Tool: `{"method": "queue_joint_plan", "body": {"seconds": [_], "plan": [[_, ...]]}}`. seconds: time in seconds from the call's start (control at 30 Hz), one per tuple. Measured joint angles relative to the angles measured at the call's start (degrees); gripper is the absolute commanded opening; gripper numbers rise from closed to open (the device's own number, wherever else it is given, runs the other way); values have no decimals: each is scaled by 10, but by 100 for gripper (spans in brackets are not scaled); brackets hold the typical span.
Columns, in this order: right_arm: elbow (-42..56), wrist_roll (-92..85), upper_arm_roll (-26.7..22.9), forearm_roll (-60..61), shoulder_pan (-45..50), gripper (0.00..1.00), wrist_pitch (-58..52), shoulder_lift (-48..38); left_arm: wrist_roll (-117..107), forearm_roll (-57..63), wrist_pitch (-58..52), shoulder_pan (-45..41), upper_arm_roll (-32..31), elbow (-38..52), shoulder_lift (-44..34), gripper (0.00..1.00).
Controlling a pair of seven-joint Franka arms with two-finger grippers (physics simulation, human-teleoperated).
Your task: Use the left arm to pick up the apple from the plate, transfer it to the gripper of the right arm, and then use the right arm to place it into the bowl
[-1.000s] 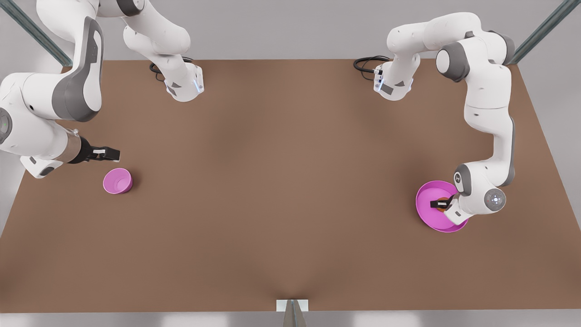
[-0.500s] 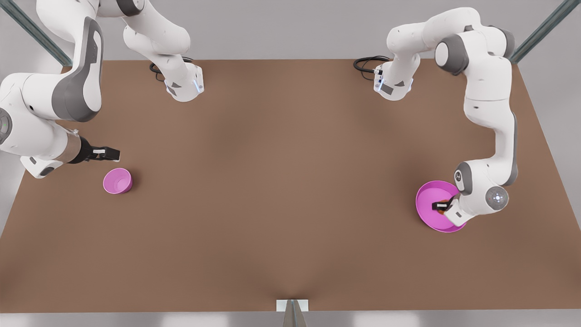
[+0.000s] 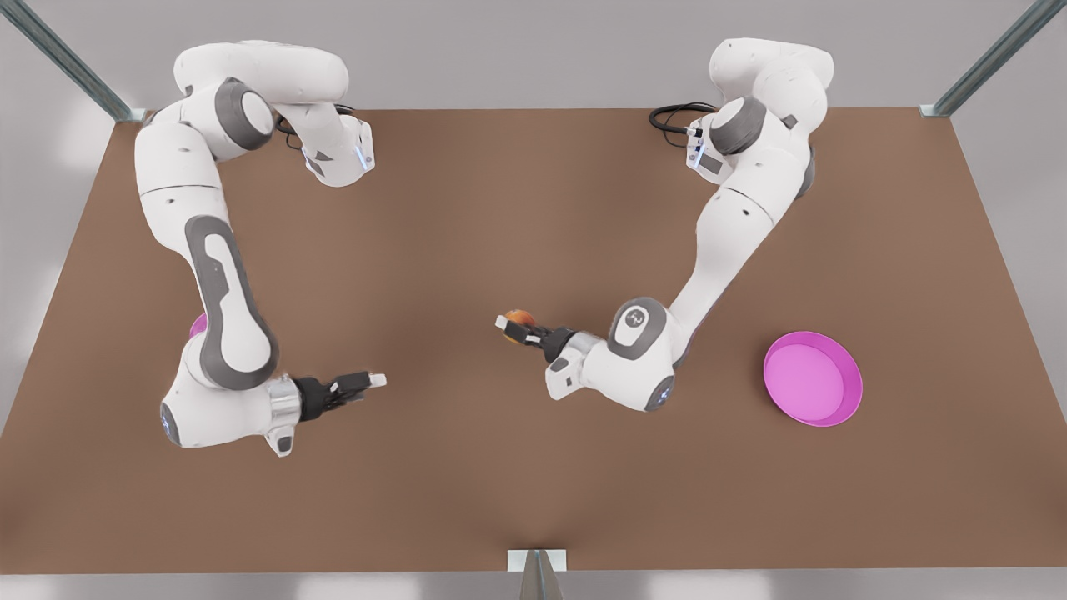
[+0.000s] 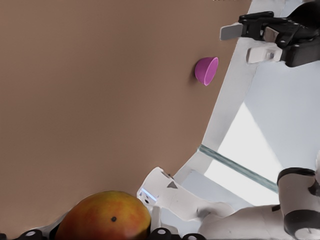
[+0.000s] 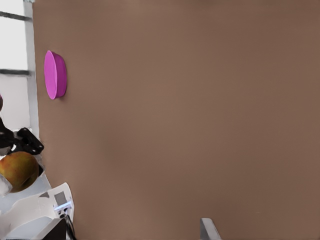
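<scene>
Two grippers face each other over the worktop (image 3: 533, 467). Left gripper (image 3: 515, 327) clamps the apple (image 3: 521, 317) between its fingers, held aloft for handover. Right gripper (image 3: 360, 384), well apart, has fingers spread to receive. Farther off sit plate (image 3: 813, 379) and bowl (image 4: 206, 70).

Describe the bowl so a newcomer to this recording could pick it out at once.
On the brown table, look to the front view's left, behind the right arm's forearm. The bowl is the small, deep magenta cup, mostly hidden there. The plate, also magenta, is wide, shallow and lies at the front view's right.
</scene>
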Motion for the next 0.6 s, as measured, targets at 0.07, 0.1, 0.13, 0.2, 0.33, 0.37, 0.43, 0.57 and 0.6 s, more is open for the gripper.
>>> {"method": "queue_joint_plan", "body": {"seconds": [0.07, 0.1, 0.13, 0.2, 0.33, 0.37, 0.43, 0.57, 0.6], "plan": [[20, -59, 31, 22, -20, 100, 18, 28, -16, -43, 3, -1, -1, 4, 13, 68], [22, -90, 41, 35, -26, 100, 28, 36, -21, -67, 4, -1, -1, 4, 20, 68], [20, -120, 49, 51, -30, 100, 38, 45, -26, -86, 4, -1, -1, 4, 24, 68], [19, -181, 74, 78, -36, 100, 58, 64, -28, -110, 9, -2, 7, 5, 30, 68], [-6, -309, 108, 104, -37, 100, 133, 73, -3, -130, 59, -3, 38, 16, 35, 68], [-19, -340, 119, 108, -37, 100, 159, 74, 7, -133, 75, -2, 46, 17, 36, 68], [-33, -397, 138, 114, -35, 100, 211, 75, 30, -136, 107, -2, 52, 23, 34, 68], [-49, -494, 170, 127, -33, 100, 301, 87, 74, -139, 147, -3, 50, 26, 32, 68], [-49, -515, 178, 129, -33, 100, 318, 93, 84, -140, 155, -4, 50, 26, 32, 68]]}}
